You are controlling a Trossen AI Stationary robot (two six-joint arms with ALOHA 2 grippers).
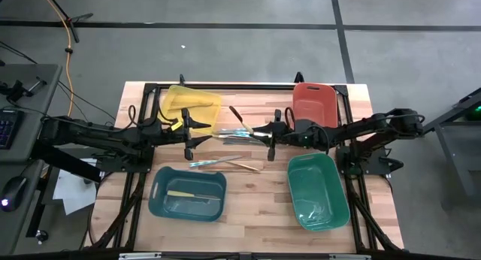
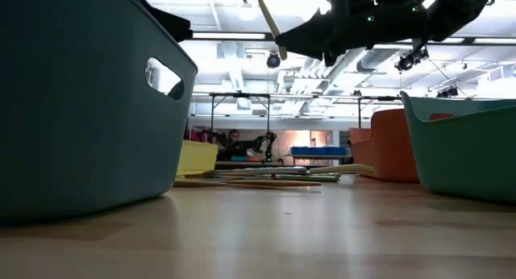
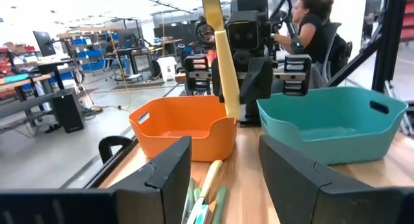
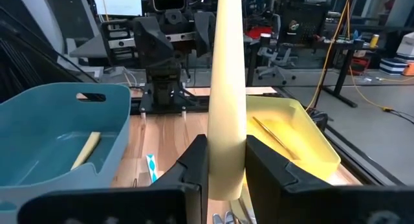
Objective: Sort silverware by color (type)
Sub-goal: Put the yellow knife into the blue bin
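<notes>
From above, the right gripper (image 1: 268, 131) meets the left gripper (image 1: 197, 132) over the loose silverware (image 1: 225, 164) mid-table. The right wrist view shows the grip — fingers (image 4: 194, 160) clamped on a cream utensil (image 4: 228, 88), upright. The left wrist view shows the left gripper's fingers (image 3: 169, 169) spread — empty.

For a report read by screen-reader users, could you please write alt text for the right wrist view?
The right gripper is shut on a cream-yellow plastic utensil handle that stands upright between its dark fingers. Beyond it lie a blue plastic bin holding one cream utensil, a yellow plastic bin, and the left arm facing across the wooden table.
</notes>
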